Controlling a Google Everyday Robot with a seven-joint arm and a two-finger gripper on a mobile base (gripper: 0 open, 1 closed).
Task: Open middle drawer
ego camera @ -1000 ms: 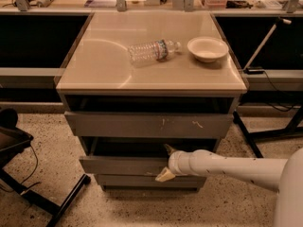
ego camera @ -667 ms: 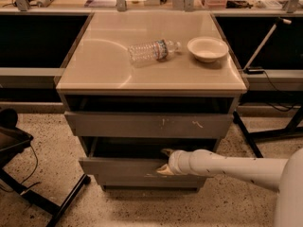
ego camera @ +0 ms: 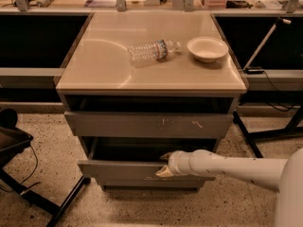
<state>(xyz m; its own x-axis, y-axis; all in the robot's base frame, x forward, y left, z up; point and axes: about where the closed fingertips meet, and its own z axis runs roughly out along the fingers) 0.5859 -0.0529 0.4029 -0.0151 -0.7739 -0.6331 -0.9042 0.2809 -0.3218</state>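
Note:
The middle drawer [ego camera: 118, 172] is a plain grey front below the wider scratched top front [ego camera: 147, 125]. It stands pulled out toward the camera, and a dark opening shows above and behind it. My gripper [ego camera: 164, 164], at the end of the white arm [ego camera: 227, 167] that reaches in from the right, sits at the top edge of the drawer's front, right of its middle. One finger is behind the edge and a pale fingertip [ego camera: 162, 173] is in front, so the jaws are closing on the edge. The narrowest bottom front [ego camera: 151, 186] is just below.
On the cabinet top [ego camera: 94, 65] a clear plastic bottle [ego camera: 152, 51] lies on its side next to a white bowl [ego camera: 207, 48]. A black chair base [ego camera: 28, 174] stands on the floor at the left. A dark stand's legs [ego camera: 265, 136] are at the right.
The middle drawer has slid a little further out toward the camera. My gripper has moved with it, closing on its top edge.

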